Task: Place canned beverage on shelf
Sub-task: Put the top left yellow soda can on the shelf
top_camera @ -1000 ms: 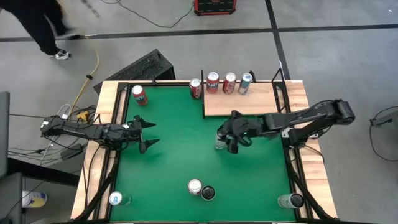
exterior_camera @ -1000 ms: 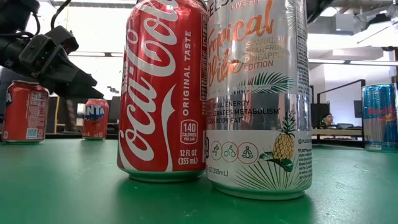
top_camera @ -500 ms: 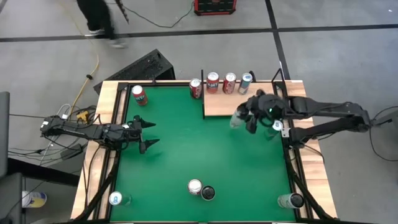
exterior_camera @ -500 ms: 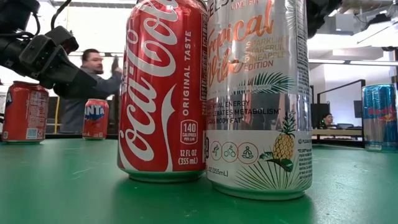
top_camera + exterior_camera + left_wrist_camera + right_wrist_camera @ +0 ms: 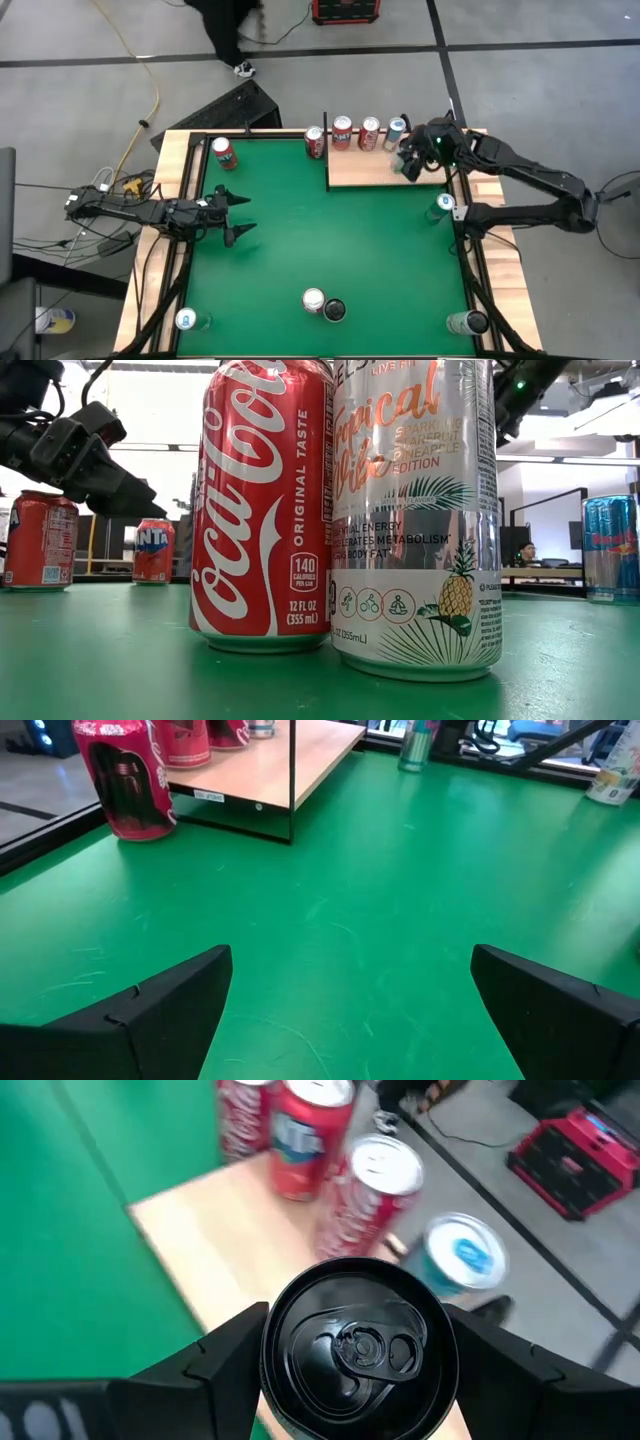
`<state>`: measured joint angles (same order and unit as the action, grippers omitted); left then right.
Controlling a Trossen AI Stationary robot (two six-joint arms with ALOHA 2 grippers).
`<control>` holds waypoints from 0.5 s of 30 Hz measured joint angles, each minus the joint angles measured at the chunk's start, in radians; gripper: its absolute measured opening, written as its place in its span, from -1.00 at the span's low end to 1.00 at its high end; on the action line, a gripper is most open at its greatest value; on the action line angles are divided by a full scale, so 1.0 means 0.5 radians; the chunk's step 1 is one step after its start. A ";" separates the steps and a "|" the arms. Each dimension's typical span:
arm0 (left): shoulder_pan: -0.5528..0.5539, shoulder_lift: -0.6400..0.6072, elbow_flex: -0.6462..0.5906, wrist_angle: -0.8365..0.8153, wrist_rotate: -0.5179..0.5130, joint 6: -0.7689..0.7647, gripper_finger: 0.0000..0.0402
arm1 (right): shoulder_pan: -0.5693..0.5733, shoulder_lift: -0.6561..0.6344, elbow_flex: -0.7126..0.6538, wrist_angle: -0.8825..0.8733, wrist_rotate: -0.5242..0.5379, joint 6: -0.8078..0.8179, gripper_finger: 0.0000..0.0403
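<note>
Carried across from mid-table, the can (image 5: 358,1348) now hangs over the shelf (image 5: 375,168), pinched between the right gripper's (image 5: 412,160) fingers (image 5: 215,1355). Left gripper (image 5: 238,212) waits, fingers spread.

It looked like a robotics lab or workshop: a bare grey concrete floor (image 5: 520,80) marked with dark lines, loose cables (image 5: 130,150) trailing beside the green surface (image 5: 300,230), and desks with monitors (image 5: 520,550) behind.
</note>
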<state>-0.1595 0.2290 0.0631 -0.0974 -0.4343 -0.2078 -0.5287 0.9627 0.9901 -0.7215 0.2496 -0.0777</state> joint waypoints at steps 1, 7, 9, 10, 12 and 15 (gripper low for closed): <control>0.000 0.000 0.000 0.000 0.000 0.009 0.97 | -0.055 0.000 0.000 0.000 -0.008 -0.021 0.40; 0.000 0.000 0.001 -0.003 -0.052 0.008 0.97 | -0.379 0.051 0.000 0.003 -0.146 -0.133 0.40; 0.000 0.000 0.001 -0.003 -0.072 0.008 0.97 | -0.471 0.084 0.000 0.001 -0.151 -0.167 0.40; 0.000 0.000 0.001 -0.003 -0.080 0.008 0.97 | -0.514 0.105 0.000 -0.001 -0.153 -0.177 0.40; 0.000 0.000 0.001 -0.003 -0.086 0.007 0.97 | -0.591 0.143 0.000 -0.001 -0.159 -0.197 0.40; 0.000 0.000 0.001 -0.003 -0.087 0.007 0.97 | -0.699 0.185 0.000 0.004 -0.182 -0.213 0.40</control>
<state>-0.1596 0.2289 0.0635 -0.0988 -0.4778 -0.2043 -0.8782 1.0551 0.9901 -0.7196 0.1585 -0.1844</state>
